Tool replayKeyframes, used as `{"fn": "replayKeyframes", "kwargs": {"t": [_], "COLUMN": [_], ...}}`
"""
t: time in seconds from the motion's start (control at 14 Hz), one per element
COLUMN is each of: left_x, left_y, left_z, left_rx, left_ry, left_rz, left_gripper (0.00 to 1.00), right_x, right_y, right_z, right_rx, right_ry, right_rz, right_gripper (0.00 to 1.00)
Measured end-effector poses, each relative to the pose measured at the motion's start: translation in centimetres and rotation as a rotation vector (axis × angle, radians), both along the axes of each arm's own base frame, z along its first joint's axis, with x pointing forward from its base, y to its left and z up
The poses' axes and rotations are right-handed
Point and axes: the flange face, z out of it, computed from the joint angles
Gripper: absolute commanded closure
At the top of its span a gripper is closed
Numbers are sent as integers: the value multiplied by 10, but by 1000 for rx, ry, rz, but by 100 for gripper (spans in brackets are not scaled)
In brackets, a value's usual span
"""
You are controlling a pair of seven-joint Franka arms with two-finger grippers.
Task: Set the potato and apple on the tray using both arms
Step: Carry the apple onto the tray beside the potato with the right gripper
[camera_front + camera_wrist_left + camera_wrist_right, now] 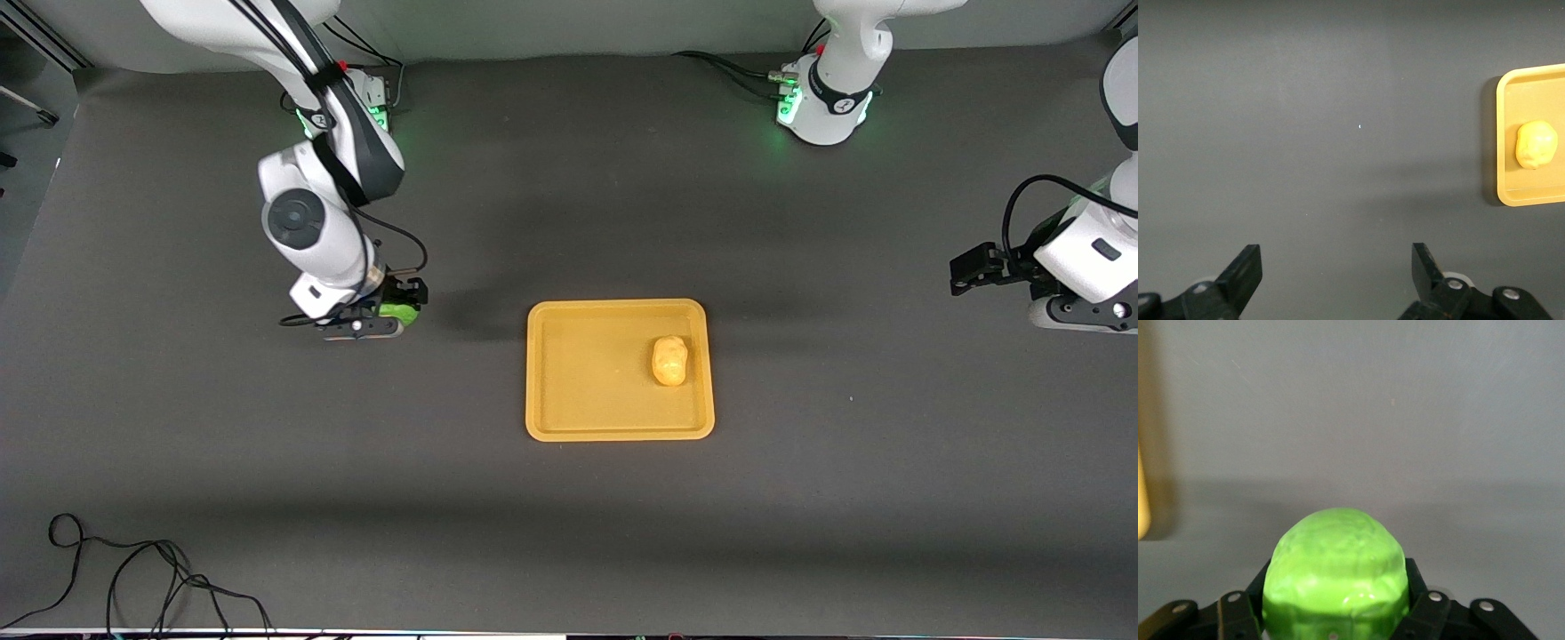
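Tray (620,425) lies mid-table as the landmark. Potato (669,360) rests in it, in the half toward the left arm's end, and also shows in the left wrist view (1536,145). Apple (400,310) is off the tray, toward the right arm's end, gripped between the jaws of the right gripper (388,313); in the right wrist view the apple (1336,580) fills the space between the black fingers (1238,617). It does not touch the table. Left gripper (971,268) waits well away from the tray at the left arm's end, jaws spread wide with nothing between them (1336,273).
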Motion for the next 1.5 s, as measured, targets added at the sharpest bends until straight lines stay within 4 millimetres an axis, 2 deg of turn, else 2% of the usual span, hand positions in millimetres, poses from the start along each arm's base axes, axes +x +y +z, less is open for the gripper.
{"fn": "replayKeyframes", "kwargs": {"t": [0.14,0.29,0.43,0.57,0.86,1.0,1.14,1.29,1.5], "left_x": [0,0,0,0,0,1,1,1,2], "left_y": [-1,-1,-1,-2,-2,-2,-1,-1,-1], "left_z": [0,0,0,1,1,1,1,2,0], "left_rx": [0,-1,-1,-1,-1,-1,-1,-1,-1], "left_ry": [0,0,0,-1,-1,-3,-4,-5,-2], "left_rz": [-2,-3,-4,-5,-6,-6,-5,-5,-5], "left_gripper": [0,0,0,0,0,0,0,0,0], "right_x": [26,47,63,74,86,78,69,65,70], "right_y": [13,38,85,140,233,275,306,321,317], "right_z": [54,85,95,87,38,10,-29,-80,-144], "right_rx": [10,26,38,43,77,97,121,134,127], "right_ry": [-24,-50,-60,-50,-51,-66,-85,-96,-99], "right_rz": [-6,-22,-54,-58,-74,-84,-96,-102,-116], "right_gripper": [45,45,45,45,46,46,46,46,46]}}
